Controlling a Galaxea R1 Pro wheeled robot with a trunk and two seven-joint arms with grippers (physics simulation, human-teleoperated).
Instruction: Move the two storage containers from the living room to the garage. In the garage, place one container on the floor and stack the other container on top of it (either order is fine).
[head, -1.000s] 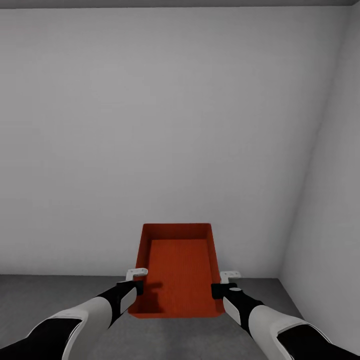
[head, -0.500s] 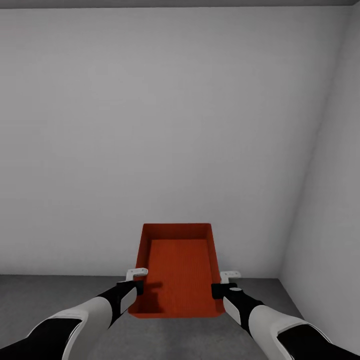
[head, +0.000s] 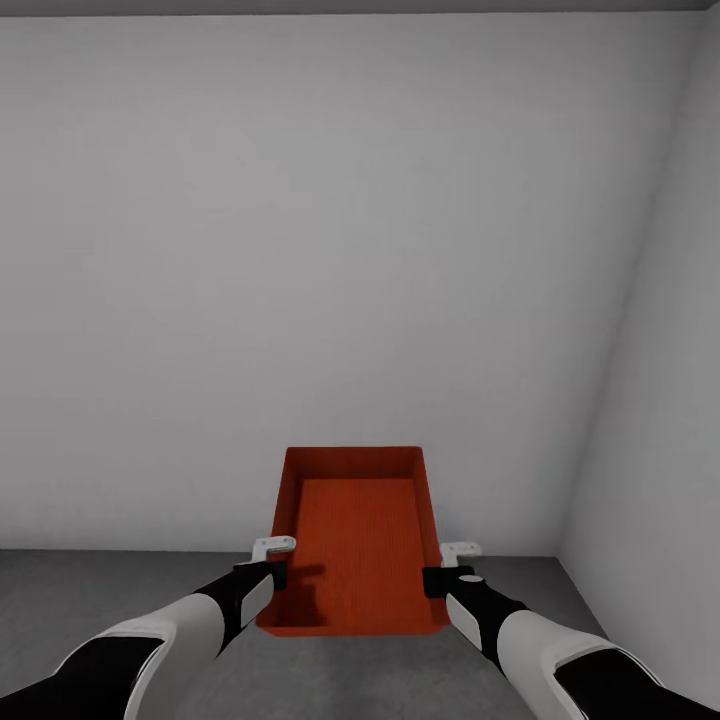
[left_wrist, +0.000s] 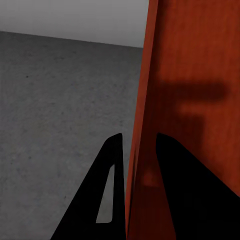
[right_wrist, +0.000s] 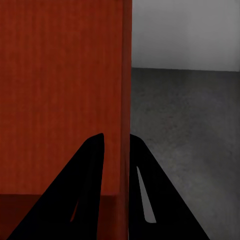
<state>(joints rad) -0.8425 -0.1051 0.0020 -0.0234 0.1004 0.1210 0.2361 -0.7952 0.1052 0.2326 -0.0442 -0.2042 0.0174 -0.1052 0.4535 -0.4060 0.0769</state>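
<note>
An open orange-red rectangular plastic storage container (head: 352, 545) is held between both arms, ahead of the robot and above the floor. The left gripper (head: 272, 556) pinches its left wall, one finger inside and one outside; the right gripper (head: 456, 560) clamps the right wall likewise. Beneath lies dark grey, mottled concrete floor (head: 90, 590). Plain pale grey walls (head: 300, 250) meet in a corner at far right.

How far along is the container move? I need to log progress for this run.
Done: the robot is in the garage, facing pale grey walls over concrete floor. In hand: one storage container, the left gripper and right gripper each clamped on a side wall. Left: set it down; a second container is not visible here.
</note>
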